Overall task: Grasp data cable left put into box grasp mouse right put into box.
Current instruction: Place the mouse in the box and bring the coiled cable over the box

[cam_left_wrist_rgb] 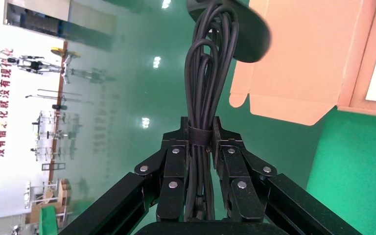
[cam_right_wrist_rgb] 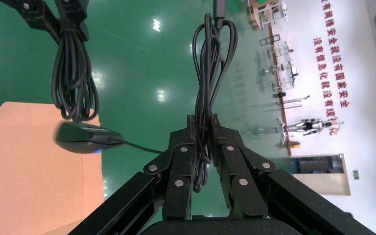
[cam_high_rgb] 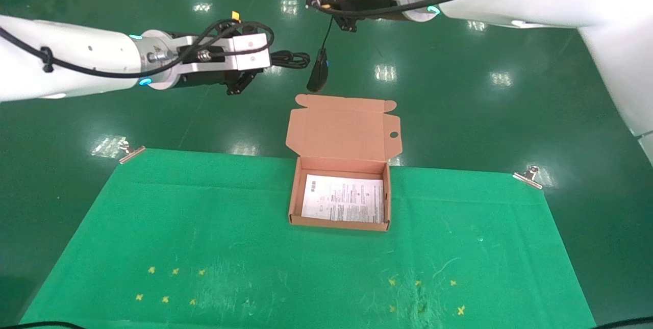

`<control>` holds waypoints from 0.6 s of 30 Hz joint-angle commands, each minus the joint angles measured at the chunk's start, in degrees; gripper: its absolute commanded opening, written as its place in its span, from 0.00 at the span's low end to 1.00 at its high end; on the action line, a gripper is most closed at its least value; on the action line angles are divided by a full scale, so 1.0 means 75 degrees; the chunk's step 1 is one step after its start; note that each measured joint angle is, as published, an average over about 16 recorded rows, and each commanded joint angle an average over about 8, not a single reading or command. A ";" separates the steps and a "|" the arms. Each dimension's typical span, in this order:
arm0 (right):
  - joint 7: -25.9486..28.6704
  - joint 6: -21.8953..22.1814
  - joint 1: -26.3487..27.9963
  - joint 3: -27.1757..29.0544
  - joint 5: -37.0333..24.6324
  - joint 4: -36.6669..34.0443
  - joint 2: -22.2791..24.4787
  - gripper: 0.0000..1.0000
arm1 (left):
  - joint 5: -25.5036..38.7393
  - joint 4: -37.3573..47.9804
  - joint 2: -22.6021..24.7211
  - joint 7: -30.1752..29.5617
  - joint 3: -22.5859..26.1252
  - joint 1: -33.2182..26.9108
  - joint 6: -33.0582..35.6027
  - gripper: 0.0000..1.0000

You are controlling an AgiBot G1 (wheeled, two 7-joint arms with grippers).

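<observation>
A: What lies nearest?
B: The green cloth-covered worktop [cam_high_rgb: 204, 227], and on it the shallow salmon-brown cardboard box [cam_high_rgb: 294, 194], lid hinged open toward the far side, a white printed leaflet [cam_high_rgb: 343, 198] flat inside.

A: And beyond the box?
B: The left gripper [cam_left_wrist_rgb: 199, 134] hangs above the green floor, left of the lid. Its fingers [cam_left_wrist_rgb: 176, 161] are clamped on the thin black data cable [cam_left_wrist_rgb: 209, 68], a long bundle of loops bound by a strap.

A: The right one?
B: The right gripper [cam_right_wrist_rgb: 201, 128] is farther off, raised beyond the box. Its fingers [cam_right_wrist_rgb: 230, 161] are pressed together on the coiled cord [cam_right_wrist_rgb: 210, 63] of the small black oval mouse [cam_high_rgb: 317, 75], which dangles in the air just past the lid's far edge.
</observation>
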 commanded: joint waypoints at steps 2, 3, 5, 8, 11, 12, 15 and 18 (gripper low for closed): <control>-0.0167 0.0099 0.0109 0.0010 0.0108 -0.0288 -0.0169 0.00 | 0.0073 0.0073 0.0077 0.0030 0.0009 -0.0059 -0.0092 0.00; -0.0185 0.0111 0.0103 0.0003 0.0139 -0.0304 -0.0183 0.00 | 0.0088 0.0073 0.0077 0.0033 0.0014 -0.0051 -0.0104 0.00; -0.0179 0.0092 0.0033 -0.0028 0.0180 -0.0238 -0.0149 0.00 | 0.0101 0.0068 0.0044 0.0027 0.0030 0.0001 -0.0086 0.00; -0.0154 0.0055 -0.0087 -0.0083 0.0223 -0.0181 -0.0097 0.00 | 0.0167 0.0049 -0.0033 -0.0014 0.0067 0.0096 -0.0063 0.00; -0.0127 0.0034 -0.0191 -0.0133 0.0242 -0.0218 -0.0078 0.00 | 0.0283 0.0018 -0.0131 -0.0124 0.0106 0.0179 -0.0034 0.00; -0.0124 0.0036 -0.0222 -0.0148 0.0247 -0.0252 -0.0082 0.00 | 0.0333 0.0005 -0.0168 -0.0174 0.0120 0.0202 -0.0024 0.00; -0.0137 0.0061 -0.0315 -0.0208 0.0259 -0.0399 -0.0120 0.00 | 0.0514 -0.0034 -0.0297 -0.0381 0.0161 0.0266 0.0022 0.00; -0.0161 0.0088 -0.0417 -0.0279 0.0310 -0.0547 -0.0177 0.00 | 0.0744 -0.0098 -0.0447 -0.0648 0.0199 0.0311 0.0075 0.00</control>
